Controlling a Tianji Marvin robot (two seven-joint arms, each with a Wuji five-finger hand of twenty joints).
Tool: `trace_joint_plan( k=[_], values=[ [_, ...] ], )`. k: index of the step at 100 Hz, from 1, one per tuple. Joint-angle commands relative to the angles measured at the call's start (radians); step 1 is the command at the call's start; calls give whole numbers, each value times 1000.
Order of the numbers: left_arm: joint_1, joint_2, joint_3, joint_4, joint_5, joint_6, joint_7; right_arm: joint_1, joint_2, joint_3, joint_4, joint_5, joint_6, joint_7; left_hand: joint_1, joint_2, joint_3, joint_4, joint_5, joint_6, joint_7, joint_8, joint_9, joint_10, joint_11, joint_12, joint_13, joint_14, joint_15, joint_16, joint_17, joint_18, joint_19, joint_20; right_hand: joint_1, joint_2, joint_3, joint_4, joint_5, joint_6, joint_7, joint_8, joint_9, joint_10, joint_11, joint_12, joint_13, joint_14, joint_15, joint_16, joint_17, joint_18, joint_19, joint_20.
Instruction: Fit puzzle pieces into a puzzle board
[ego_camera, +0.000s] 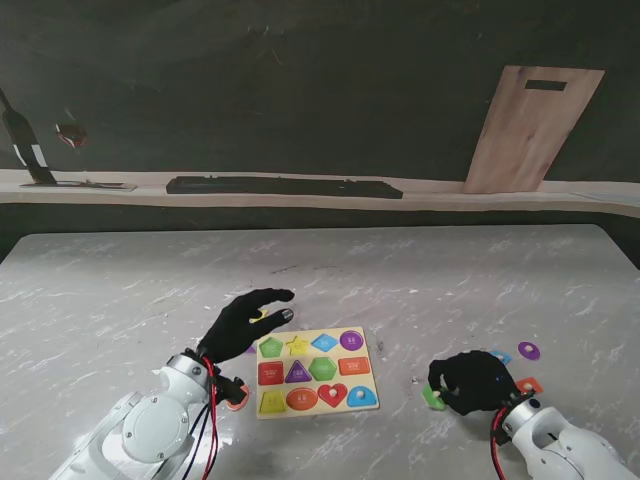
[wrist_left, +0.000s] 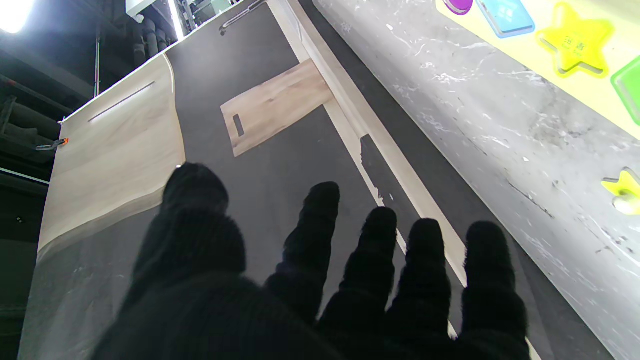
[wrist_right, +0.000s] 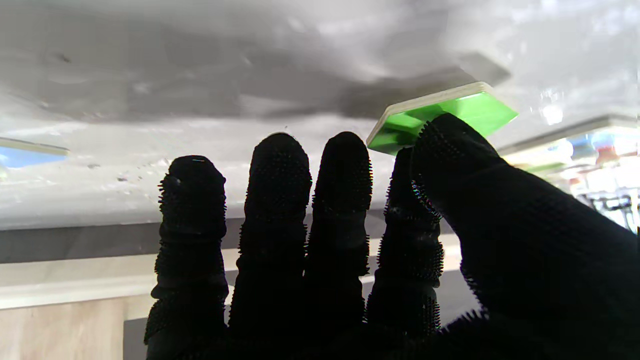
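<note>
Yellow wooden puzzle board (ego_camera: 365, 372) near tabletop's near edge, between my hands; most of the twelve slots look empty, exact seating hard to judge. Green flat piece (wrist_right: 445, 114) pinched by right hand (ego_camera: 472, 381) thumb and forefinger, right of board. Left hand (ego_camera: 245, 322) spread, empty, at board's far-left corner. Purple (ego_camera: 528, 350), blue, red loose pieces beyond right hand; red partly hidden. Small yellow piece under left fingers, unclear.
</note>
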Motion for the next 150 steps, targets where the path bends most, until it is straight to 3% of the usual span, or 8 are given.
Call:
trace_joint_plan(
  k=[1, 20, 43, 62, 97, 123, 150],
  values=[
    [6, 0, -2, -6, -2, 1, 1, 10, -14, -17, -32, 13, -1, -9, 6, 27, -30, -12, 16, -28, -13, -5, 2, -16, -9, -10, 25, -19, -20, 4, -12, 8, 1, 11, 47, 12, 34, 25, 74, -19, 46, 27, 31, 25, 24, 7, 36, 12, 36, 18, 17, 25, 44, 26],
    [9, -1, -5, -9, -1, 4, 3, 65, -27, -83, -56, 47, 13, -25, 6, 26, -29, -12, 17, -27, -12, -4, 1, -14, -10, -10, 25, -17, -20, 4, -12, 8, 0, 11, 45, 4, 36, 27, 81, -5, 41, 26, 40, 34, 33, 4, 49, 15, 52, 21, 29, 29, 63, 30],
    [13, -1, -11, -13, -1, 5, 6, 201, -43, -248, -36, 129, 70, 2, 6, 27, -29, -12, 16, -30, -12, -4, 2, -15, -10, -10, 26, -20, -20, 4, -12, 8, 0, 11, 46, -3, 42, 31, 86, 16, 36, 33, 38, 58, 77, 29, 57, 19, 129, 51, 29, 38, 113, 46],
    [18, -2, -21, -16, 2, 6, 11, 329, -60, -405, 29, 209, 115, 33, 7, 27, -29, -12, 16, -27, -13, -5, 2, -14, -10, -10, 26, -17, -20, 5, -12, 8, 0, 12, 47, -10, 50, 34, 93, 28, 35, 37, 35, 72, 113, 60, 60, 19, 194, 84, 26, 43, 153, 77],
    [7, -1, -29, -5, -4, 15, 3, 514, -80, -637, 167, 252, 140, 36, 6, 28, -30, -12, 16, -27, -14, -5, 0, -14, -10, -10, 24, -18, -20, 5, -12, 8, 1, 12, 43, -4, 48, 34, 87, 13, 32, 44, 28, 57, 106, 62, 52, 15, 187, 85, 23, 37, 149, 82],
    [-2, -1, -28, 5, -9, 18, -3, 589, -87, -737, 239, 250, 152, 25, 6, 28, -29, -12, 16, -27, -14, -5, 0, -16, -10, -10, 25, -19, -19, 5, -13, 8, 0, 12, 41, 0, 45, 37, 83, 5, 32, 46, 25, 54, 108, 66, 51, 7, 186, 86, 24, 32, 146, 83],
    [-2, -2, -29, 8, -7, 16, 0, 611, -88, -786, 273, 258, 140, 34, 6, 27, -30, -12, 16, -28, -13, -4, 1, -16, -9, -10, 24, -18, -20, 5, -13, 7, 0, 12, 42, 0, 45, 38, 82, 6, 34, 46, 23, 56, 117, 73, 52, 4, 197, 93, 24, 30, 145, 84]
  ],
)
